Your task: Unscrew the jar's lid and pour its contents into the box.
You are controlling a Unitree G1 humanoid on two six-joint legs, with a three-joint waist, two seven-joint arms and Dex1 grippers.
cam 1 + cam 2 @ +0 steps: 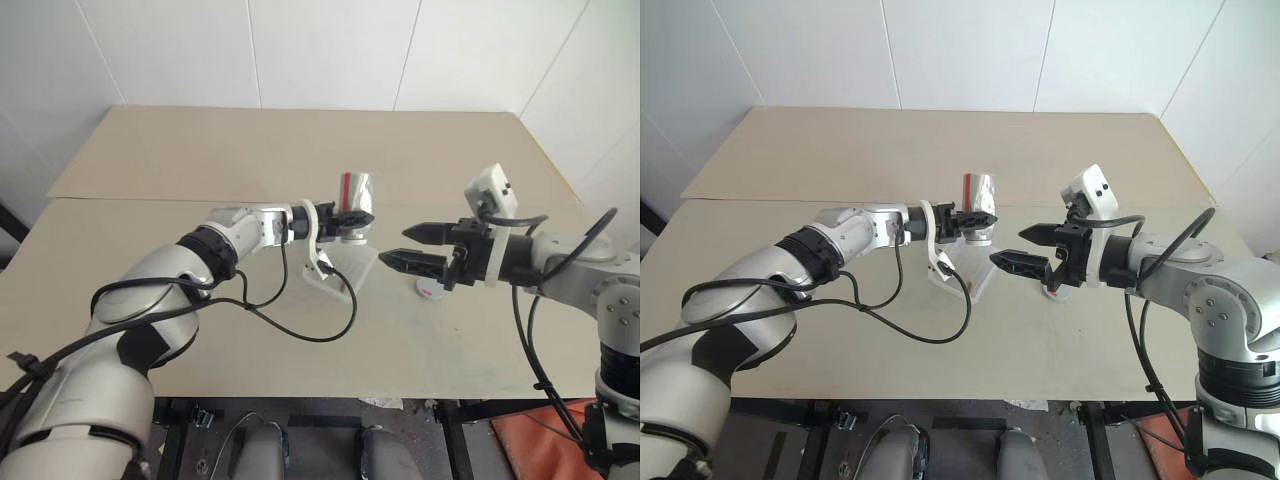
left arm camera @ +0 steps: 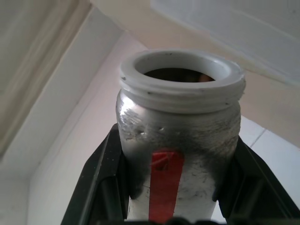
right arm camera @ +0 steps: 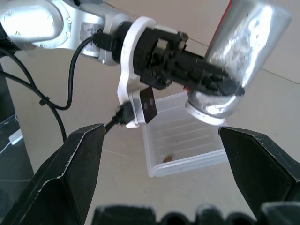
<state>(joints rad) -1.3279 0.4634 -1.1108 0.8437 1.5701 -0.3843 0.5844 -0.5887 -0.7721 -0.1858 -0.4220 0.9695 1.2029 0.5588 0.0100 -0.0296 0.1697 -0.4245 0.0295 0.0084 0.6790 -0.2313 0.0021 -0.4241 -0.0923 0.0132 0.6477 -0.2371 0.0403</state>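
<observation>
My left gripper [image 1: 348, 219] is shut on the jar [image 1: 356, 192], a grey cylinder with a red mark. The jar has no cap on; its white threaded mouth [image 2: 182, 70] is open. It hangs tilted, mouth down, over the box [image 3: 183, 140], a shallow translucent tray on the table [image 1: 200, 160]. One small brown piece [image 3: 167, 159] lies in the box. My right gripper [image 1: 398, 246] is open and holds nothing, level with the jar and just to its right. Behind its fingers the lid [image 1: 430, 290], white with a red mark, lies on the table.
A black cable [image 1: 300, 325] loops from my left wrist through the air back to the arm. The tabletop has a seam [image 1: 120, 200] across it and ends at white walls behind. Something orange [image 1: 540, 440] lies on the floor at the lower right.
</observation>
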